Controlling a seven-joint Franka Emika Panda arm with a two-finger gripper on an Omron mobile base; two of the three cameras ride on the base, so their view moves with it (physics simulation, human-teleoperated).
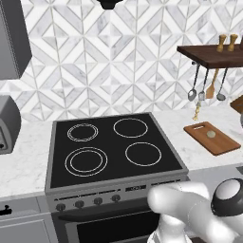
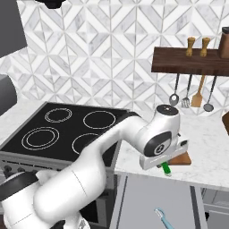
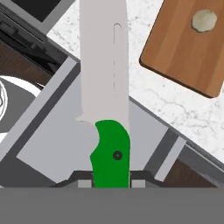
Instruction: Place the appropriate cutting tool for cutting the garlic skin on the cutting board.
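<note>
The fingers point(image 3: 112, 183) are gripping the green-handled knife point(image 3: 107, 87) short of the cutting board point(image 3: 183, 48), clear of the garlic point(image 3: 204, 20).

Green-handled knife point(image 3: 109, 127), pale blade, clamped in my gripper point(image 3: 111, 183); garlic point(image 3: 204, 20) lay on the reddish-brown cutting board point(image 3: 183, 52).

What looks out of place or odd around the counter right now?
Nothing stands out. The knife sits straight in the shut end effector, and the garlic rests on the cutting board.
</note>
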